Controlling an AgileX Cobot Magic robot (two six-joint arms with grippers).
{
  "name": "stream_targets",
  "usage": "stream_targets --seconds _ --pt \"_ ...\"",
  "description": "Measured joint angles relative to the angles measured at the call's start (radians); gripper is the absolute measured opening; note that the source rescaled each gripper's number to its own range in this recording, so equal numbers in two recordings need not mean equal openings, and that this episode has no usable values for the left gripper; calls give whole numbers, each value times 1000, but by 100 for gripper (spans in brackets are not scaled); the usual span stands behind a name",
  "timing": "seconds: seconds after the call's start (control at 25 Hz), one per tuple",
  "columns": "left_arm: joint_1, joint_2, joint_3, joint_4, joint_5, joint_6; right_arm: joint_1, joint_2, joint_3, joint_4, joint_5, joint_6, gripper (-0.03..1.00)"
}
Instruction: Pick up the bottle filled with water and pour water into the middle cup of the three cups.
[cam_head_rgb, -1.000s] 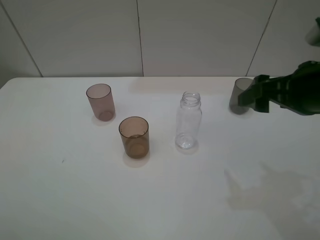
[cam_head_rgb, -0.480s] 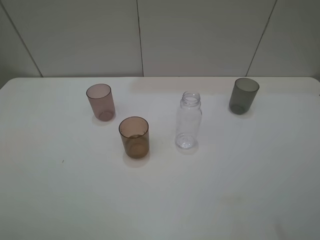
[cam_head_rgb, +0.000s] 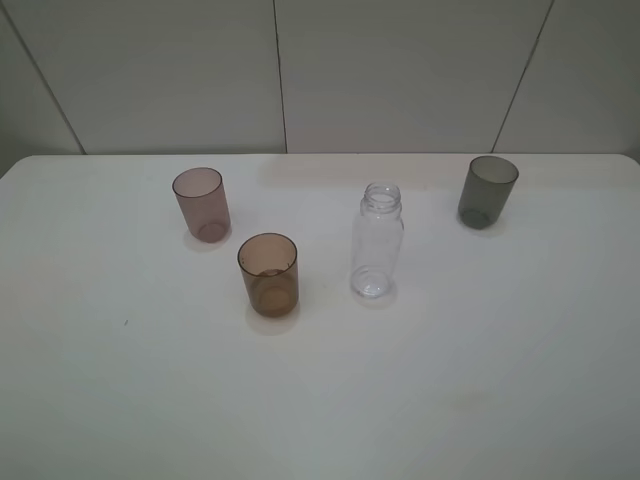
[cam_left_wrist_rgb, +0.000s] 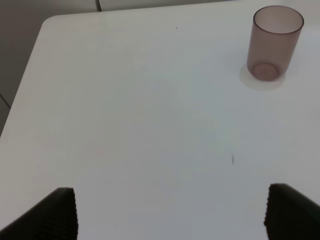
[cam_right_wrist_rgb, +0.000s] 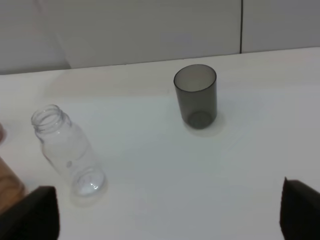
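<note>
The clear uncapped bottle (cam_head_rgb: 377, 245) stands upright near the table's middle, and the right wrist view also shows this bottle (cam_right_wrist_rgb: 67, 150). The amber-brown middle cup (cam_head_rgb: 268, 275) stands to its left, nearer the front. A pinkish-mauve cup (cam_head_rgb: 201, 204) is farther back on the left, and a smoky grey cup (cam_head_rgb: 486, 191) stands at the back right. Neither arm appears in the high view. My left gripper (cam_left_wrist_rgb: 170, 215) is open above bare table, well short of the pinkish-mauve cup (cam_left_wrist_rgb: 272, 42). My right gripper (cam_right_wrist_rgb: 170, 215) is open and holds nothing, with the grey cup (cam_right_wrist_rgb: 196, 95) beyond it.
The white table (cam_head_rgb: 450, 400) ends at a pale panelled wall behind. Its rounded back-left corner (cam_left_wrist_rgb: 47, 22) shows in the left wrist view. A sliver of the amber cup (cam_right_wrist_rgb: 7, 192) sits at the edge of the right wrist view.
The right arm, which reached in beside the grey cup a second ago, has withdrawn to the right and out of the high view. The bottle and cups have not moved.
</note>
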Motion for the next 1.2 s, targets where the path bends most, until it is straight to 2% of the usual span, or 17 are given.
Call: stream_targets --seconds 0.36,0.68,1.2 --pt "0 0 0 0 0 0 0 -10 7 -64 96 -40 100" --pt "0 0 0 0 0 0 0 -12 74 -45 78 -53 100" --pt "0 0 0 0 0 0 0 -138 82 -51 75 -56 100"
